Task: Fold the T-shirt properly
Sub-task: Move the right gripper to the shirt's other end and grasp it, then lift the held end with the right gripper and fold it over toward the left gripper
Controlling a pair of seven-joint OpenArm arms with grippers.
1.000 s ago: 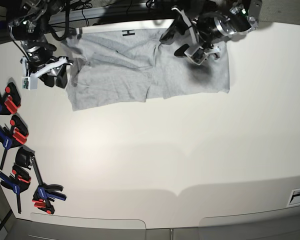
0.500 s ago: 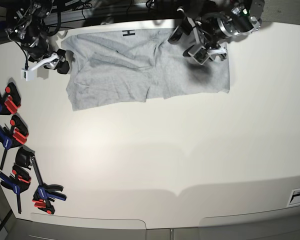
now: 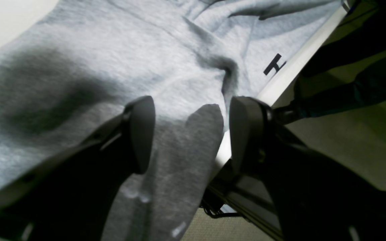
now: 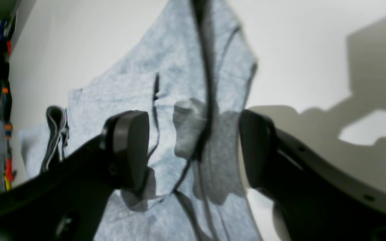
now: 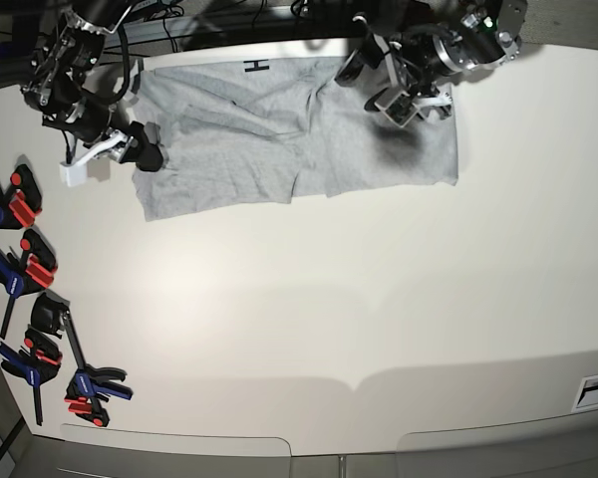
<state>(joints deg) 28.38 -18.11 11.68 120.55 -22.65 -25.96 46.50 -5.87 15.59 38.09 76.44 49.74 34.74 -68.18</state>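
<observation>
The light grey T-shirt [image 5: 279, 139] lies spread along the table's far edge, wrinkled, with a black letter [image 5: 255, 66] at its top hem. My left gripper [image 5: 397, 85] is open above the shirt's right part. In the left wrist view its open jaws [image 3: 189, 134] hover over grey cloth [image 3: 112, 60] by the table's edge, holding nothing. My right gripper [image 5: 115, 159] is open at the shirt's left edge. In the right wrist view its jaws [image 4: 193, 150] are spread above the shirt [image 4: 186, 77], with a dark shadow across the cloth.
Several blue, red and black clamps [image 5: 25, 264] lie along the left side of the white table [image 5: 329, 319], more near the front left [image 5: 80, 383]. The table's far edge [image 3: 280, 83] runs right behind the shirt, with dark cables and frame beyond.
My right gripper has moved down and right to the shirt's left edge. My left gripper sank slightly a second ago and has since held still. The shirt's left edge has shifted a little.
</observation>
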